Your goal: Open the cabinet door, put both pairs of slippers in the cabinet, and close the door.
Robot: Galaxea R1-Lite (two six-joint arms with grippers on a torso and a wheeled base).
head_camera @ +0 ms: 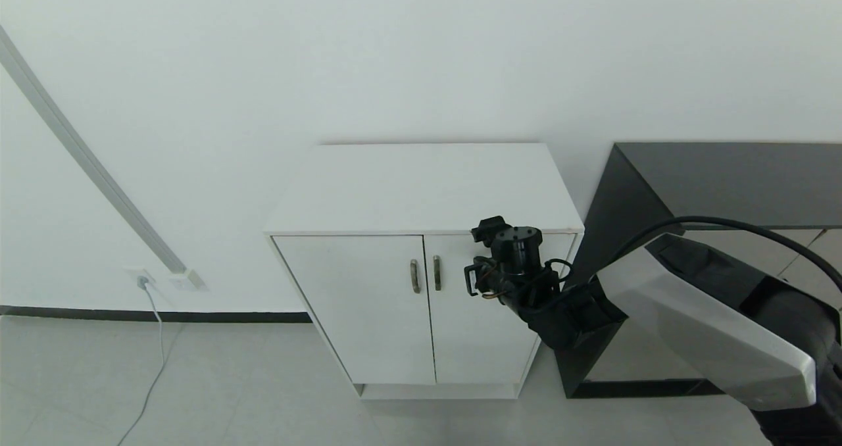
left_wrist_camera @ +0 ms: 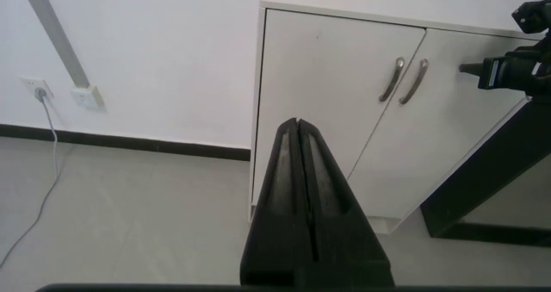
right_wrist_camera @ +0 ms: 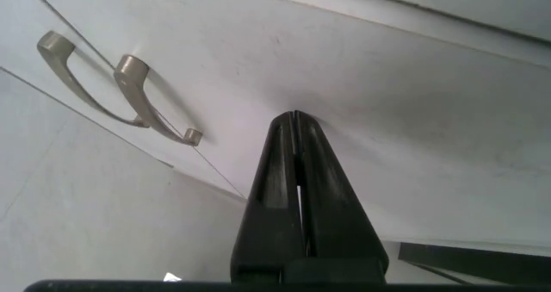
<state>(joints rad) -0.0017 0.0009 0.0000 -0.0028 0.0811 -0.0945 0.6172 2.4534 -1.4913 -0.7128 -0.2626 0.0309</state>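
The white cabinet (head_camera: 421, 189) stands against the wall with both doors closed. Two metal handles (head_camera: 415, 275) (head_camera: 437, 273) sit side by side at the middle seam. My right gripper (head_camera: 473, 278) is shut and empty, close in front of the right door's upper part, just right of the right handle (right_wrist_camera: 159, 102). In the right wrist view its fingertips (right_wrist_camera: 295, 118) lie close to the door panel; I cannot tell whether they touch it. My left gripper (left_wrist_camera: 297, 124) is shut and empty, held back from the cabinet (left_wrist_camera: 344, 111) and pointing at the left door.
A dark cabinet (head_camera: 723, 183) stands right beside the white one on its right. On the left a wall socket (head_camera: 141, 279) has a white cable trailing over the floor, and a slanted conduit (head_camera: 85, 156) runs along the wall. Bare tiled floor (head_camera: 230, 393) lies in front.
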